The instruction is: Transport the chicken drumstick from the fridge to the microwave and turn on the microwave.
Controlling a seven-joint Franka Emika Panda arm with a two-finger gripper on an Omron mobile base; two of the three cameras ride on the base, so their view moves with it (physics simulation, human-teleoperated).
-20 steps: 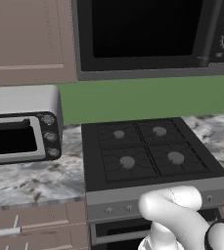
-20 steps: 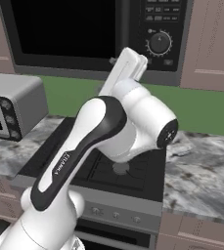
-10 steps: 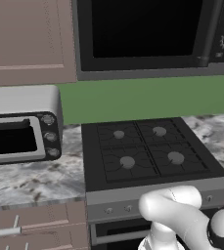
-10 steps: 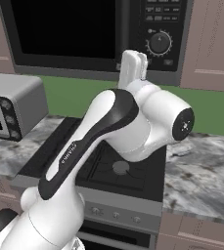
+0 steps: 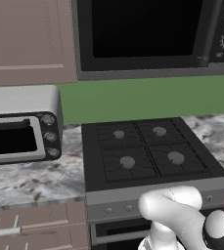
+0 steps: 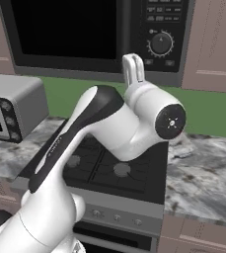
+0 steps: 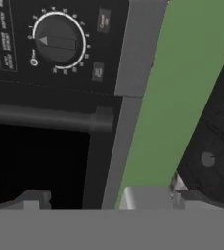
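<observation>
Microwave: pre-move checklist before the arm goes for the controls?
1. Dark grey microwave with the black glass door shut: ok, the door sits flush in both base views.
2. Round black dial on the control strip in sight of the hand camera: ok, it is at upper left there.
3. Gripper raised in front of the microwave's lower edge, beside the dial: ok.
4. Jaws open or shut: open.
5. Golden-brown chicken drumstick inside: cannot tell, the glass reads black.
6. Silver toaster oven and black four-burner stove apart from the gripper's path: ok, both are lower.
</observation>
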